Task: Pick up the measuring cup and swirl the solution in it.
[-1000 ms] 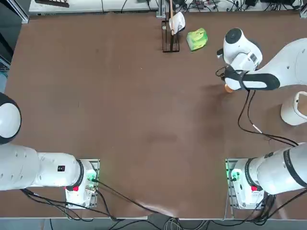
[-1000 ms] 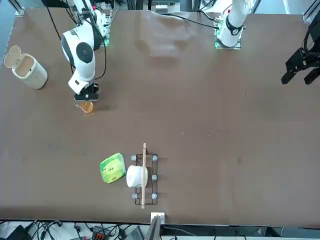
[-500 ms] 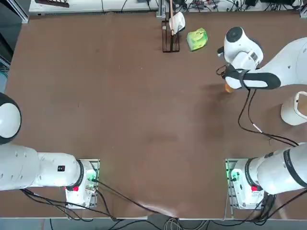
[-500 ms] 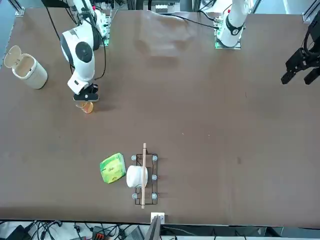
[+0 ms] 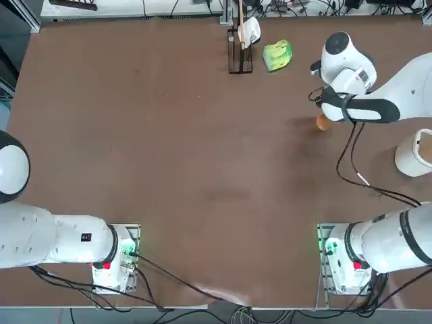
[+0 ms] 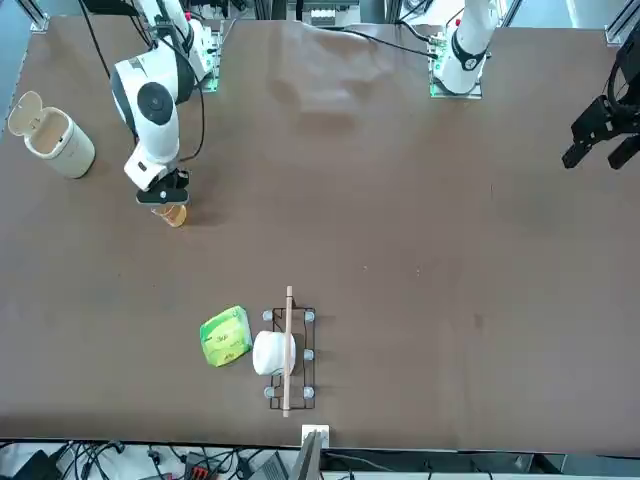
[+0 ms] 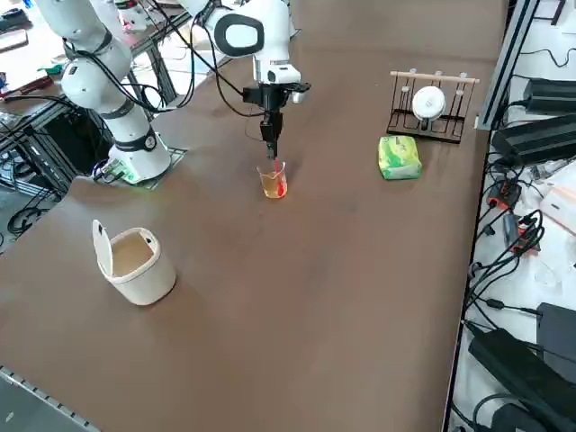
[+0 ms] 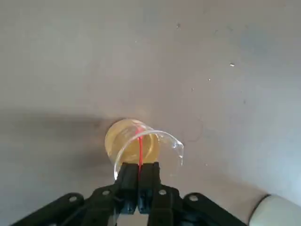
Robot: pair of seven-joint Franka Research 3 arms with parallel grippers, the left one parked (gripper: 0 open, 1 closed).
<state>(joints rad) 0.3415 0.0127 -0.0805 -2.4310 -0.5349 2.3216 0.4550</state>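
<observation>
Here the end effector (image 8: 138,175) pinches a thin red stick dipped into the clear measuring cup (image 8: 143,148), amber solution (image 8: 129,141) inside.

Light over the brown table (image 5: 169,135) is even and fairly bright in the top, front and right side views, with soft shadows only. In the top view a faint dark patch lies on the table beside the measuring cup (image 5: 324,123), under the right arm. In the right side view the white cup (image 7: 137,263) throws a soft shadow toward the near table edge.

The wrist view is paler and washed out, the table reading grey. A broad soft shadow runs across it beside the measuring cup (image 8: 141,146). The glass rim catches bright highlights, and the solution (image 8: 129,141) glows yellow. The black fingers (image 8: 127,186) close to the lens look slightly soft.
</observation>
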